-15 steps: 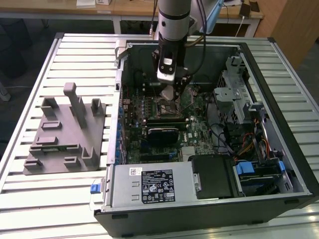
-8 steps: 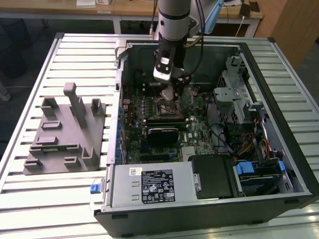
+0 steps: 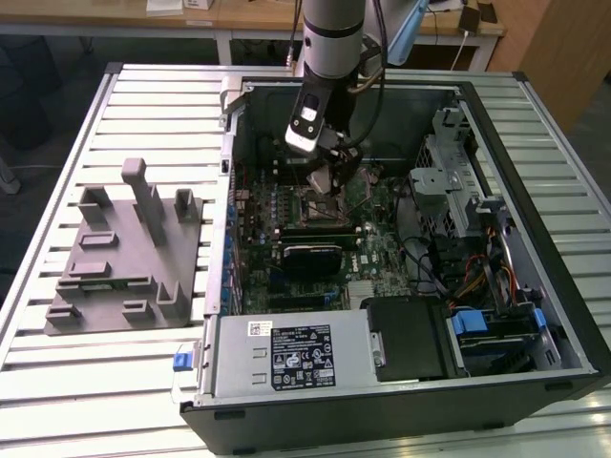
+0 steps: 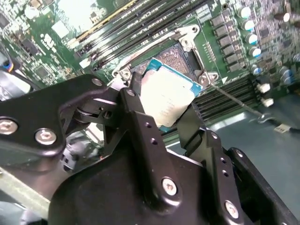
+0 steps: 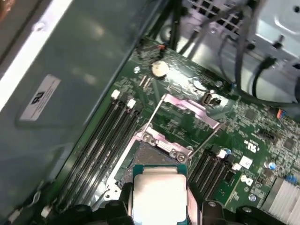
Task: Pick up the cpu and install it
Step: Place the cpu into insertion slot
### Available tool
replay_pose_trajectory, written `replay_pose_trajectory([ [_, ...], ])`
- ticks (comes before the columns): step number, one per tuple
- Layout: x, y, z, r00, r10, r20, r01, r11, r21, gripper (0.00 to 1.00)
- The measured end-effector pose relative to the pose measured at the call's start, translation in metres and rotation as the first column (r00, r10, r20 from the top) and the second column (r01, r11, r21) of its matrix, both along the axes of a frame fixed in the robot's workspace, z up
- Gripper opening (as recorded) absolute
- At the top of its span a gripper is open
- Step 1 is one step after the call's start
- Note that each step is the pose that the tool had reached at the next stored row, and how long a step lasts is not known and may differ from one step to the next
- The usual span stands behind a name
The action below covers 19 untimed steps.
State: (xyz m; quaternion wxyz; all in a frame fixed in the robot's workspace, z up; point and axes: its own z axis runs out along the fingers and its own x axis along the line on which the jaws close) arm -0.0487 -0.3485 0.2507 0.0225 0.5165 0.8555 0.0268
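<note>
My pincer (image 4: 161, 99) is clamped on the cpu (image 4: 172, 90) by its edges, holding it close over the open socket (image 4: 177, 55), seemingly not yet seated.

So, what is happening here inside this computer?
A robot arm reaches into the open computer case. Its gripper is shut on the cpu, holding it by its edges over the motherboard's CPU socket, whose metal frame is flipped open. The cpu is not yet seated there.
</note>
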Motion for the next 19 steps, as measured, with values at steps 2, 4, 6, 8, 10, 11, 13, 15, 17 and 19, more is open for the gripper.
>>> replay_pose_trajectory([
  [2, 0.0000, 0.0000, -0.0002, 0.9994, -0.034, 0.0000, 0.034, 0.9994, 0.0000, 0.54],
  [4, 0.0000, 0.0000, -0.0003, 0.9976, -0.069, 0.0000, 0.069, 0.9976, -0.0001, 0.54],
  [6, 0.0000, 0.0000, -0.0004, 0.9947, -0.103, 0.0000, 0.103, 0.9947, 0.0000, 0.54],
  [8, 0.0000, 0.0000, -0.0005, 0.9906, -0.137, 0.0000, 0.137, 0.9906, 0.0000, 0.54],
  [10, 0.0000, 0.0000, -0.0007, 0.9853, -0.171, 0.0000, 0.171, 0.9853, -0.0001, 0.54],
  [11, 0.0000, 0.0000, -0.0008, 0.9820, -0.189, 0.0000, 0.189, 0.9820, 0.0000, 0.54],
  [13, 0.0000, 0.0000, -0.0009, 0.9750, -0.222, 0.0000, 0.222, 0.9750, 0.0000, 0.54],
  [15, 0.0000, 0.0000, -0.0011, 0.9670, -0.255, 0.0000, 0.255, 0.9670, -0.0001, 0.54],
  [17, 0.0000, 0.0000, -0.0012, 0.9579, -0.287, 0.0001, 0.287, 0.9579, -0.0001, 0.54],
  [19, 0.0000, 0.0000, -0.0014, 0.9473, -0.320, 0.0000, 0.320, 0.9473, -0.0001, 0.54],
])
